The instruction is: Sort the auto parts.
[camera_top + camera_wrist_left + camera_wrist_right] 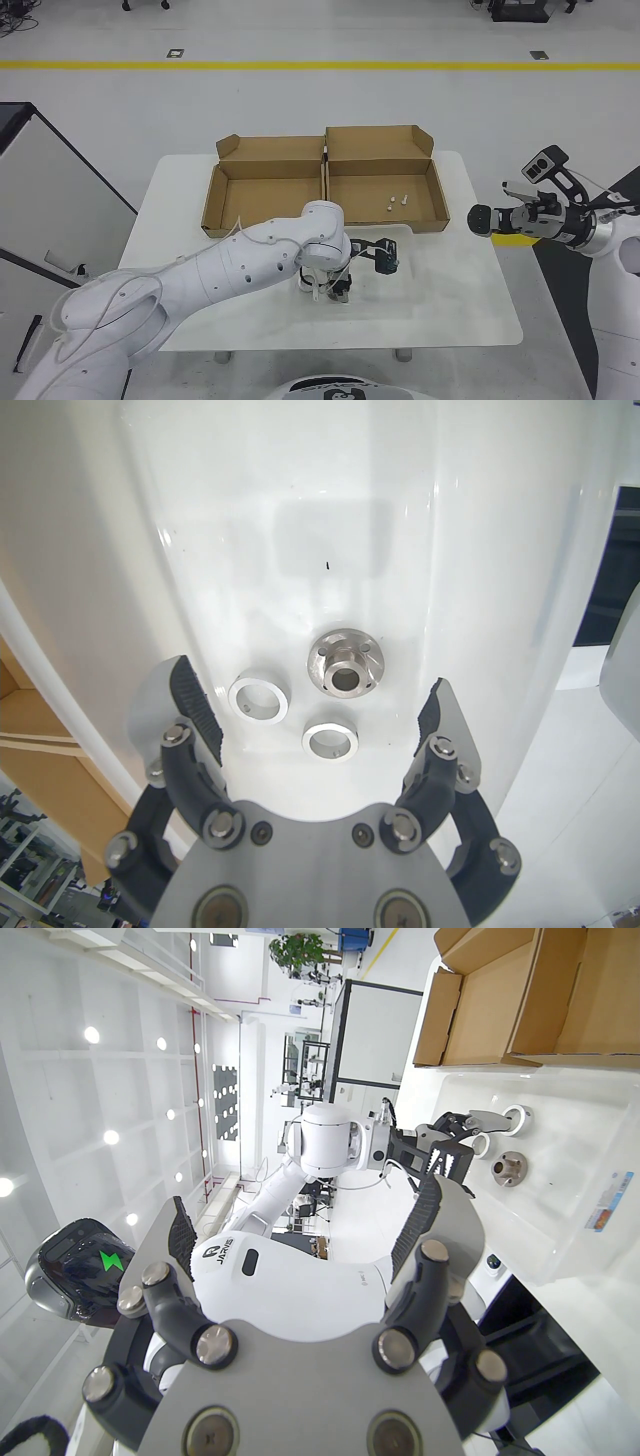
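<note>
Hovering the wide-open left gripper (310, 677) over two rings (258, 702) and a hub (346, 670) unsorted in the tray (250, 525), with small parts (404, 199) already boxed.

The flanged hub (346, 670) is showing coarse, brushed metal with a dull shine. The larger ring (258, 701) and smaller ring (330, 741) are looking like smoother, satin metal. The tray (200, 550) under them is gleaming as glossy white plastic. The left tool's (310, 680) pads (192, 705) are looking black, ribbed and matt. The boxes (270, 195) (365, 190) are showing matt brown cardboard.
</note>
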Robot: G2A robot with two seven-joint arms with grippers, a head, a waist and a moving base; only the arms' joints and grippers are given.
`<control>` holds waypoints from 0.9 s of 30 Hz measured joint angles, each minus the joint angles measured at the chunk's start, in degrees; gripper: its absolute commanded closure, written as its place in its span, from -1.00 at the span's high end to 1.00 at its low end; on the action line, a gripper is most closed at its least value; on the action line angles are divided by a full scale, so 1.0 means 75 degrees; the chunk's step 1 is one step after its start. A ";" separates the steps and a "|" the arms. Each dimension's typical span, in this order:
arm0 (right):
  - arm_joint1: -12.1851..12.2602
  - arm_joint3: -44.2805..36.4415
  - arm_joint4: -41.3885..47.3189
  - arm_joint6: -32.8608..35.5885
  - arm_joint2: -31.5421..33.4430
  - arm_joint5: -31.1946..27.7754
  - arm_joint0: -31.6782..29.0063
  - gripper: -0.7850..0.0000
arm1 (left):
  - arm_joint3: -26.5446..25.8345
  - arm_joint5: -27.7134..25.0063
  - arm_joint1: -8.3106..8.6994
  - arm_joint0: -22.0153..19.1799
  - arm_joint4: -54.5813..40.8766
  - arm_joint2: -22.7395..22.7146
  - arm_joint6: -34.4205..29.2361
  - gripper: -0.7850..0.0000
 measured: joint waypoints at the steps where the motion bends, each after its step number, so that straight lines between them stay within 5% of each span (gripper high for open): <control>1: 0.0000 0.0000 0.0000 0.0000 0.0000 0.0000 0.0000 1.00 | 0.0000 0.0000 0.0000 0.0000 -0.0003 0.0000 0.0000 1.00; 17: 0.0000 0.0000 0.0000 0.0000 0.0000 0.0000 0.0000 1.00 | -0.0140 0.0064 0.0002 0.0022 0.0321 0.0016 -0.0002 1.00; 27: 0.0000 0.0000 0.0000 0.0000 0.0000 0.0000 0.0000 1.00 | -0.0559 0.0497 -0.0058 -0.0117 0.0524 0.0315 -0.0772 1.00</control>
